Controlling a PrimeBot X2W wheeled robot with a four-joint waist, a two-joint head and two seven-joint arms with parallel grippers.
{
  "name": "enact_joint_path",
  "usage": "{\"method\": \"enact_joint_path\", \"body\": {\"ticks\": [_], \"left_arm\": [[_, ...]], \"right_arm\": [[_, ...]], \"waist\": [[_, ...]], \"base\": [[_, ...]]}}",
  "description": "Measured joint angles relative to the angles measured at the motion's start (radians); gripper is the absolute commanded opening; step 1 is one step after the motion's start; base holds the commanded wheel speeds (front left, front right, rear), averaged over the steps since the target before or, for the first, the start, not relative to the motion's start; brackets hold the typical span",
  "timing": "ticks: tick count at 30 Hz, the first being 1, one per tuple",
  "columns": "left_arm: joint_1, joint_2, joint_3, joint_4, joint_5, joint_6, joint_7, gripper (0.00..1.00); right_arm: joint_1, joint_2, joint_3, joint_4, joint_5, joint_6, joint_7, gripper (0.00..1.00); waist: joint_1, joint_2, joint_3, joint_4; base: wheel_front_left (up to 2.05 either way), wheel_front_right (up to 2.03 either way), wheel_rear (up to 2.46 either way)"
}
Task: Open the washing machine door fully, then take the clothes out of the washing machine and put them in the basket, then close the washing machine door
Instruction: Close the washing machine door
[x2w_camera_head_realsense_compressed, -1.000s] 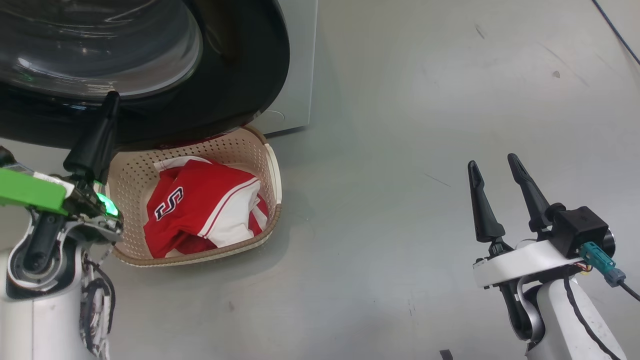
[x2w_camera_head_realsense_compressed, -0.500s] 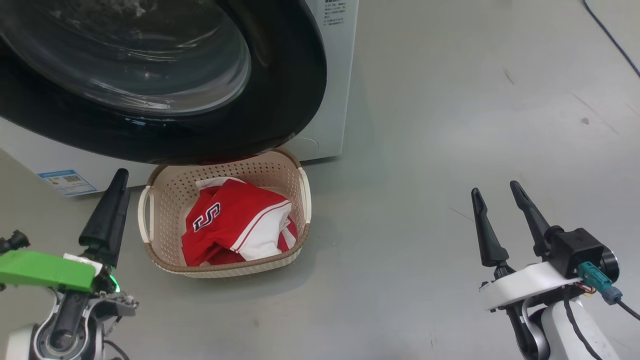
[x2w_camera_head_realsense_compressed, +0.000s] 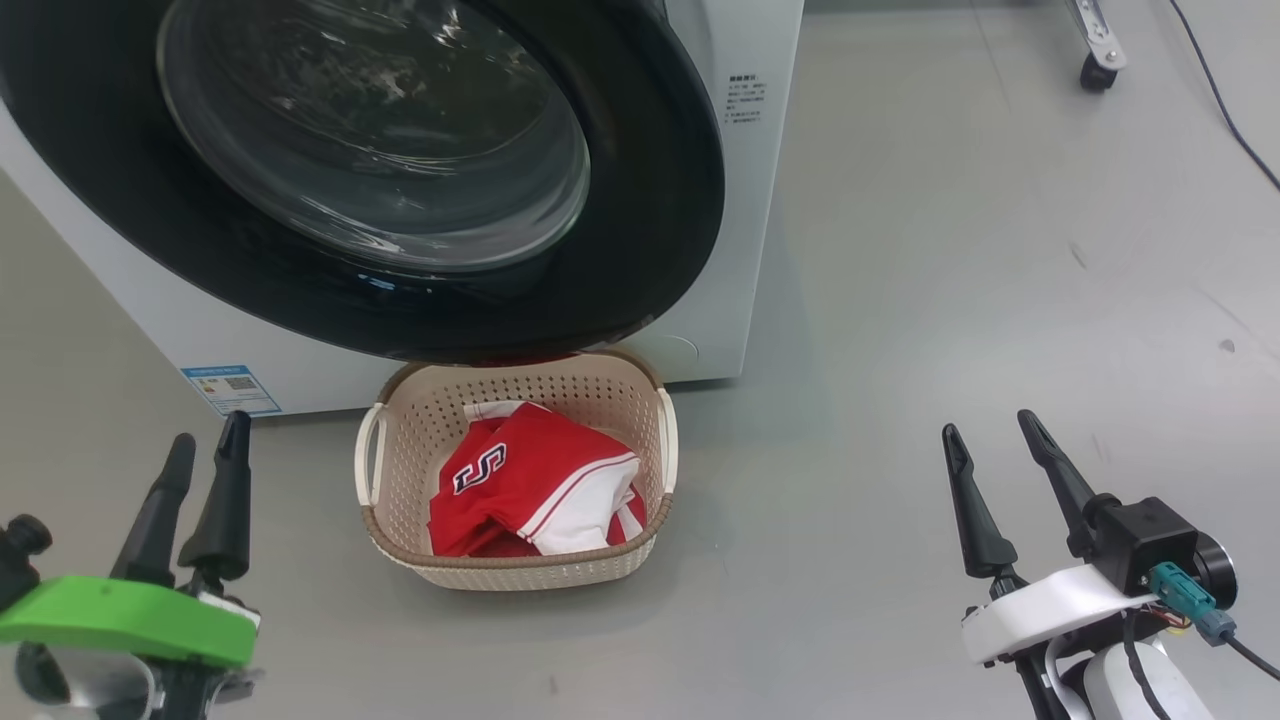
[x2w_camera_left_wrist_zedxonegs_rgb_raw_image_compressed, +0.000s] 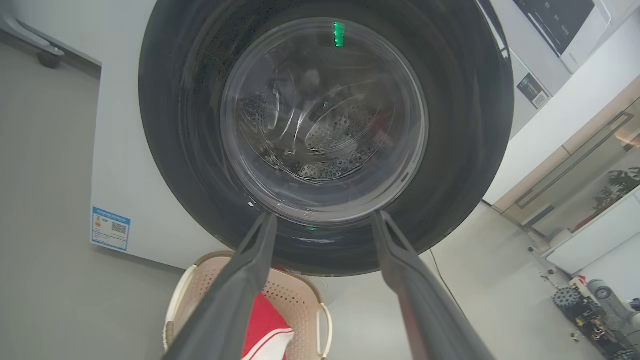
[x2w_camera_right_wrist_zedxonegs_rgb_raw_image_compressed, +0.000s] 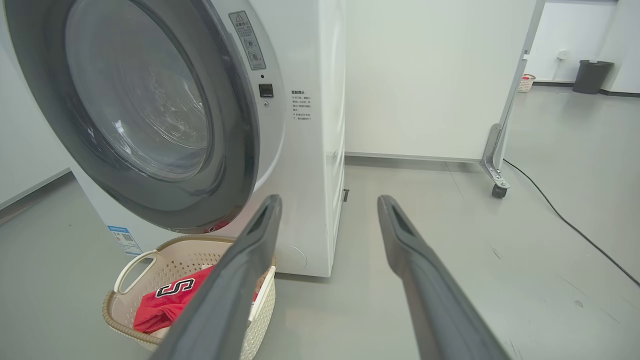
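The washing machine (x2w_camera_head_realsense_compressed: 745, 200) stands at the top left, and its black-rimmed door (x2w_camera_head_realsense_compressed: 650, 200) stands ajar. Below the door sits the cream basket (x2w_camera_head_realsense_compressed: 520, 580) on the floor, with the red clothes (x2w_camera_head_realsense_compressed: 530, 480) in it, "S" emblem up. My left gripper (x2w_camera_head_realsense_compressed: 210, 430) is open and empty at the lower left, left of the basket. In the left wrist view my left gripper (x2w_camera_left_wrist_zedxonegs_rgb_raw_image_compressed: 322, 216) points at the door (x2w_camera_left_wrist_zedxonegs_rgb_raw_image_compressed: 190, 165), above the basket (x2w_camera_left_wrist_zedxonegs_rgb_raw_image_compressed: 175, 310) and the clothes (x2w_camera_left_wrist_zedxonegs_rgb_raw_image_compressed: 262, 330). My right gripper (x2w_camera_head_realsense_compressed: 987, 423) is open and empty over bare floor, well right of the basket.
A blue sticker (x2w_camera_head_realsense_compressed: 230, 388) marks the machine's lower corner. A caster of a wheeled stand (x2w_camera_head_realsense_compressed: 1098, 60) and a dark cable (x2w_camera_head_realsense_compressed: 1230, 110) lie at the far right. The right wrist view shows my right gripper (x2w_camera_right_wrist_zedxonegs_rgb_raw_image_compressed: 330, 198), the machine (x2w_camera_right_wrist_zedxonegs_rgb_raw_image_compressed: 310, 150) and a white wall behind.
The head camera has moved, so more of the machine and floor shows. My left gripper has come away from the door's rim to the lower left. The right gripper keeps its pose.
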Motion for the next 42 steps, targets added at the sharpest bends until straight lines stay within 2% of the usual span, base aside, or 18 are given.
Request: {"method": "enact_joint_path", "body": {"ticks": [2, 3, 10, 14, 26, 42], "left_arm": [[0.017, 0.027, -0.016, -0.003, 0.099, 0.0, -0.042, 1.0], [0.017, 0.027, -0.016, -0.003, 0.099, 0.0, -0.042, 1.0], [0.055, 0.049, -0.034, -0.016, 0.319, 0.004, -0.165, 1.0], [0.075, 0.05, -0.06, -0.015, 0.405, 0.041, -0.2, 1.0], [0.118, 0.03, -0.125, 0.029, 0.512, 0.103, -0.253, 1.0], [0.132, 0.007, -0.163, 0.055, 0.545, 0.149, -0.27, 1.0]], "right_arm": [[0.006, 0.0, 0.0, 0.0, 0.0, 0.0, 0.0, 1.0], [0.006, 0.0, 0.0, 0.0, 0.0, 0.0, 0.0, 1.0], [0.023, 0.0, 0.003, -0.01, -0.001, -0.006, 0.002, 1.0], [0.039, -0.001, 0.002, -0.018, -0.001, -0.015, 0.003, 1.0], [0.079, 0.0, -0.002, -0.023, -0.001, -0.034, 0.008, 1.0], [0.101, 0.02, 0.025, -0.041, -0.001, -0.043, 0.015, 1.0]], "waist": [[0.0, 0.0, -0.012, 0.008], [0.0, 0.0, -0.012, 0.008], [0.0, 0.0, -0.048, 0.025], [0.0, 0.0, -0.054, 0.027], [0.0, 0.0, -0.067, 0.02], [0.0, 0.0, -0.094, 0.014]], "base": [[0.0, 0.0, 0.0], [0.0, 0.0, 0.0], [0.0, 0.0, 0.0], [0.0, 0.0, 0.0], [0.0, 0.0, 0.0], [0.0, 0.0, 0.0]]}}
